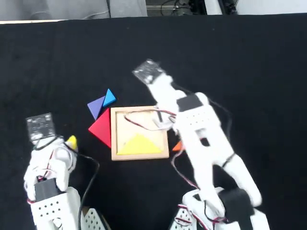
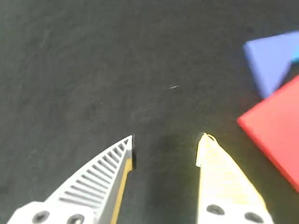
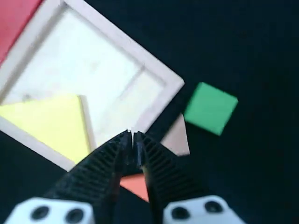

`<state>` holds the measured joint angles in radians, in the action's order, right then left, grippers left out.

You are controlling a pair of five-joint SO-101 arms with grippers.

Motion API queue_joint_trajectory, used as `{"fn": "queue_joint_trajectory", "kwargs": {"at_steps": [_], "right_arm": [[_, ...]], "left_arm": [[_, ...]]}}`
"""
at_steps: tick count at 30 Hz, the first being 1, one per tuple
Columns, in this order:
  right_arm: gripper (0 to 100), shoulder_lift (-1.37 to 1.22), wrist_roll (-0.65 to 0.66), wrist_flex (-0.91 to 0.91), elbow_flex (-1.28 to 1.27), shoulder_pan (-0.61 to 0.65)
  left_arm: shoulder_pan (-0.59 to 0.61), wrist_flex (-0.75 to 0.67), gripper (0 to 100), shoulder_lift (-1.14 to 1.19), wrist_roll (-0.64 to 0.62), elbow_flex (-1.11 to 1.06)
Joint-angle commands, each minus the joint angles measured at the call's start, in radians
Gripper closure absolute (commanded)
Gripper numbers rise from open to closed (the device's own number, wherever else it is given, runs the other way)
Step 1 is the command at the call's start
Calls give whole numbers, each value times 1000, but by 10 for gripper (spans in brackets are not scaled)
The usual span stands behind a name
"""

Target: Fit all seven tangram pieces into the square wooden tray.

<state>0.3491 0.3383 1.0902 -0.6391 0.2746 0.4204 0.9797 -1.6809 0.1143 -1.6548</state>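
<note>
Right end effector [image 3: 132, 139] together, empty, over rim of square wooden tray [image 3: 140, 57], moving. Yellow wooden triangle [image 3: 51, 123] seated inside. Left end effector [image 2: 167, 140] apart.

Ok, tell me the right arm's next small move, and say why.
Probably open the fingers of the right gripper and ease it down onto the orange piece. The gripper is shut with nothing in it. The orange piece lies close by its fingertips, outside the wooden tray. The tray has bare floor beside the yellow triangle.
</note>
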Motion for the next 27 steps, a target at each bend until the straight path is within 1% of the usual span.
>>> {"fn": "queue_joint_trajectory", "kwargs": {"at_steps": [1, 4, 9, 11, 14, 17, 24, 27], "right_arm": [[984, 62, -77, 0, -22, -127], [984, 39, -120, 0, -30, -190], [982, -15, -130, -32, -70, -189], [975, -31, -130, -83, -91, -190], [889, -45, -130, -117, -114, -192], [810, -44, -130, -120, -128, -183], [808, -47, -130, -121, -133, -173], [808, -48, -130, -130, -136, -178]], "left_arm": [[-97, -58, 772, -3, 213, -12], [-139, -21, 773, 6, 204, 44], [-193, 126, 773, 9, 201, 214], [-202, 147, 770, 28, 198, 272], [-202, 144, 769, 121, 196, 357], [-199, 146, 768, 304, 196, 501], [-202, 222, 768, 944, 196, 947], [-205, 230, 768, 1185, 170, 1090]]}}
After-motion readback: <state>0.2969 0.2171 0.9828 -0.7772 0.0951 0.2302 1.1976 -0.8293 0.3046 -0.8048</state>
